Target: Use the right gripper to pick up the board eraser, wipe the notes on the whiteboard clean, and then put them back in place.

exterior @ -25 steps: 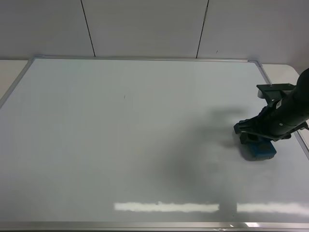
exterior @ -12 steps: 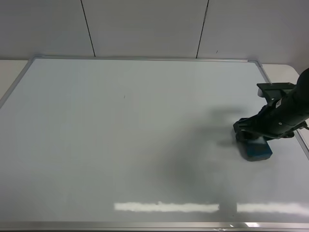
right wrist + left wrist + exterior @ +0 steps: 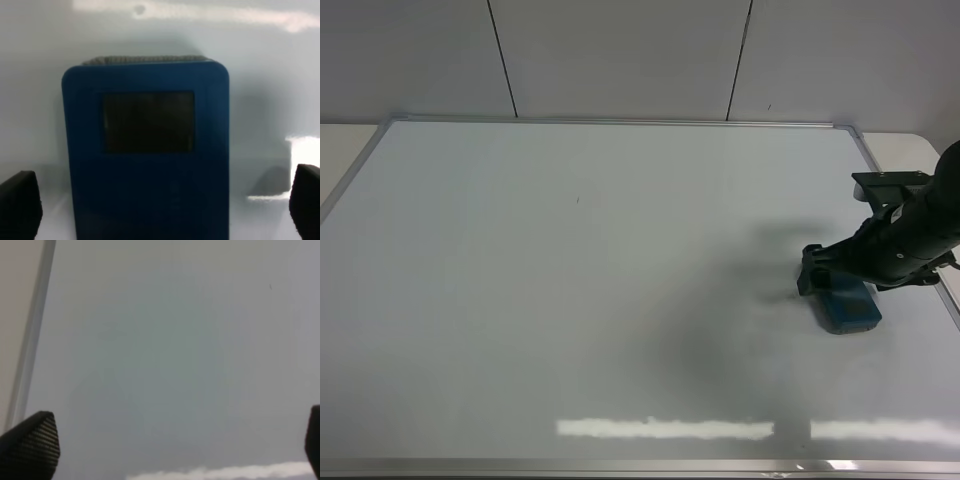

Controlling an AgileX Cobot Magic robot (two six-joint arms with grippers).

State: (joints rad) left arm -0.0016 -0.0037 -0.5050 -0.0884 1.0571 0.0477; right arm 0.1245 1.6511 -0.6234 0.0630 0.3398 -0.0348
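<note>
The teal-blue board eraser (image 3: pixel 847 310) lies flat on the whiteboard (image 3: pixel 620 280) near its right edge. My right gripper (image 3: pixel 825 285) hangs low over the eraser's far-left end, on a dark arm coming in from the right. In the right wrist view the eraser (image 3: pixel 150 150) fills the middle, with one grey patch showing. The two black fingertips (image 3: pixel 20 202) stand wide apart on either side of it, not touching it. No scribbled notes show; only a tiny dark speck (image 3: pixel 577 199) marks the board. My left gripper (image 3: pixel 165 445) is open over bare board (image 3: pixel 150 365).
The silver frame (image 3: pixel 865 150) runs close behind the right arm. A pale table surface (image 3: pixel 905 150) lies beyond the right frame. Grey wall panels stand behind the board. A bright light reflection (image 3: pixel 660 428) lies along the board's front part.
My right gripper has opened wide. The eraser under it now sits slightly further left. The left gripper's earlier state is not shown.
</note>
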